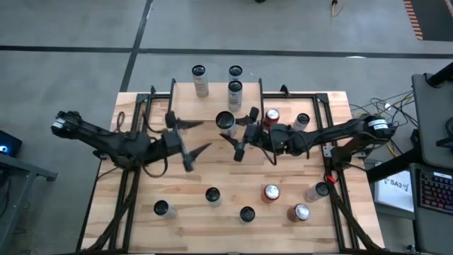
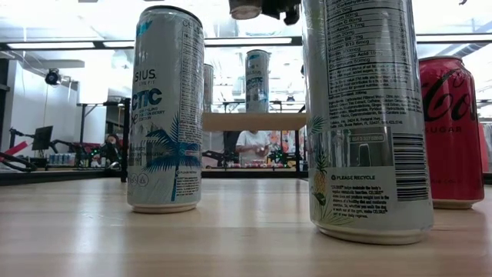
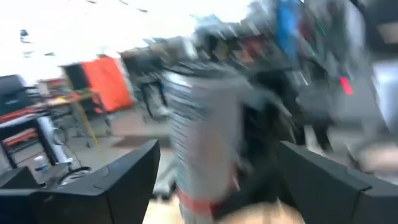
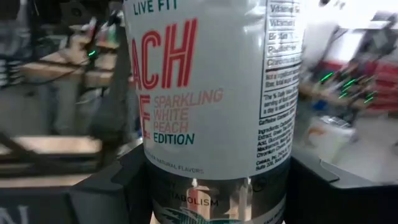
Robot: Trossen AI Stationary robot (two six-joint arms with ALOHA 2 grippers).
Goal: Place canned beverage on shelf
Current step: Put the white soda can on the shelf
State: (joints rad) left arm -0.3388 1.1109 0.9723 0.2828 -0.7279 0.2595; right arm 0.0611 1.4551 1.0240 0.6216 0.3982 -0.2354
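A white can with red and teal lettering stands upright between the fingers of my right gripper, which is shut on it. From above, its dark top shows just off the near edge of the shelf. In the low view its bottom hangs high above the table. Three cans stand on the shelf's light top. My left gripper is open and points toward the held can from the table's left. It stays a little short of the can, which looks blurred between its fingers. My right gripper pinches the can's side wall between its two fingers, one on each side of the body. The fingers come in about level from the table's right. The can stays upright, lifted clear of the table.
Several more cans stand on the near half of the table, among them a red one and a silver one. A red can and another stand by the right arm. A person shows far behind the table.
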